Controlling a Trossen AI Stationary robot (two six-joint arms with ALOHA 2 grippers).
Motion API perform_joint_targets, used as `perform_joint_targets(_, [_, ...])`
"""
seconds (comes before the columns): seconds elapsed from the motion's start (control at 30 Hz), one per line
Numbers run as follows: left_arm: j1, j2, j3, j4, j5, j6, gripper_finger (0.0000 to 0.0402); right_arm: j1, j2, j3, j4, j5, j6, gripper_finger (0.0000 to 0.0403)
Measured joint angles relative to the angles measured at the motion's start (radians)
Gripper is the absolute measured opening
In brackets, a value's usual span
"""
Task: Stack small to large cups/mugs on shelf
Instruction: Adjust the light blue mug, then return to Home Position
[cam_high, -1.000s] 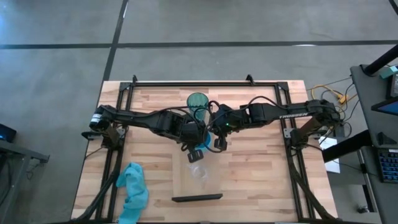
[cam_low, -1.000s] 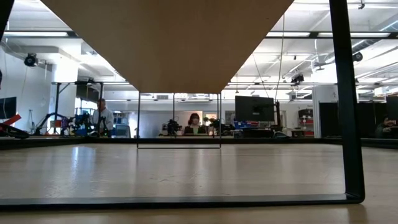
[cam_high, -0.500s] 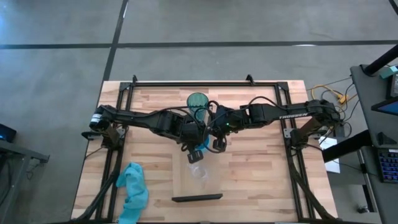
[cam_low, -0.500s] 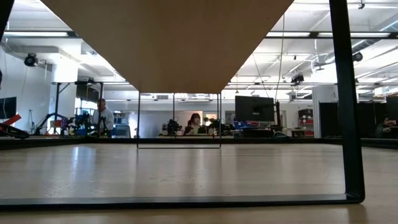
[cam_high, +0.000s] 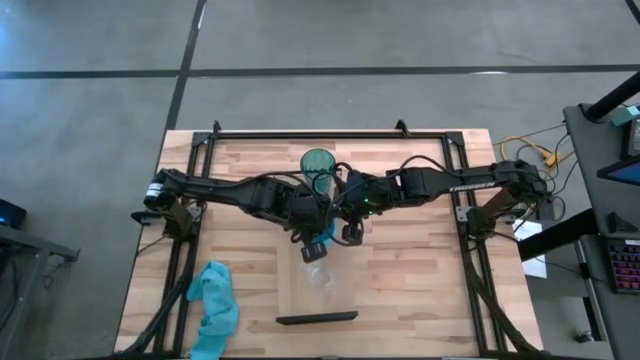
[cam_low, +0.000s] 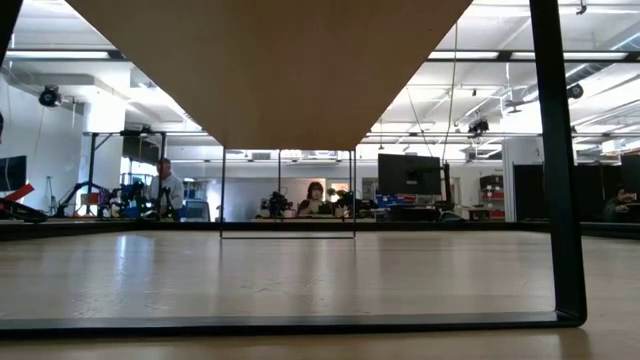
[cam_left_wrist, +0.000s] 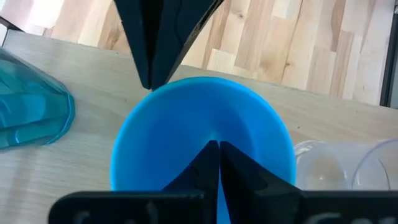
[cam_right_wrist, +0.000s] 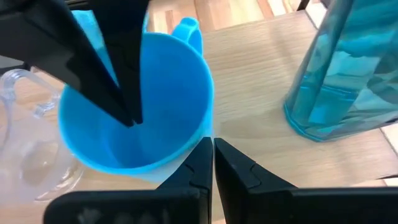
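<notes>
The bright blue mug stands on the light wooden shelf, between the tall teal tumbler on its far side and the small clear cup on its near side. In the high view, both grippers almost hide the mug. My left gripper is shut and points down into the mug's opening. My right gripper is shut with its tips at the outer side of the mug's rim, away from the handle. The low view shows the shelf only from underneath. My left gripper's shut fingers hang in the middle of the mug's opening, pointing down; I cannot tell whether they touch the mug. My right gripper's shut fingertips meet the outer edge of the mug's rim, slanting down from the table's right. The mug stands on the shelf.
A light blue cloth lies on the tabletop at the near left. The shelf's dark rail marks its near end. The tumbler and the clear cup stand close on either side of the mug. People show far off in the room.
</notes>
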Motion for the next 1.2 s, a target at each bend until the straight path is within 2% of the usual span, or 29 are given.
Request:
perform_joint_targets(0.3, [0.0, -0.016, 0.053, -0.029, -0.01, 0.001, 0.0, 0.0, -0.043, 0.0, -0.056, 0.018, -0.003, 0.0008])
perform_joint_targets(0.5, [0.0, -0.061, 0.112, -0.056, -0.01, 0.002, 0.0, 0.0, -0.141, 0.004, -0.089, 0.021, -0.003, 0.0008])
perform_joint_targets(0.93, [0.0, -0.373, 0.1, -0.095, -0.023, -0.005, 0.0, 0.0, -0.442, 0.013, -0.109, 0.02, -0.066, 0.0009])
perform_joint_targets(1.2, [0.0, -0.497, 0.091, -0.091, -0.022, -0.001, 0.0, 0.0, -0.565, 0.013, -0.107, 0.018, -0.053, 0.0009])
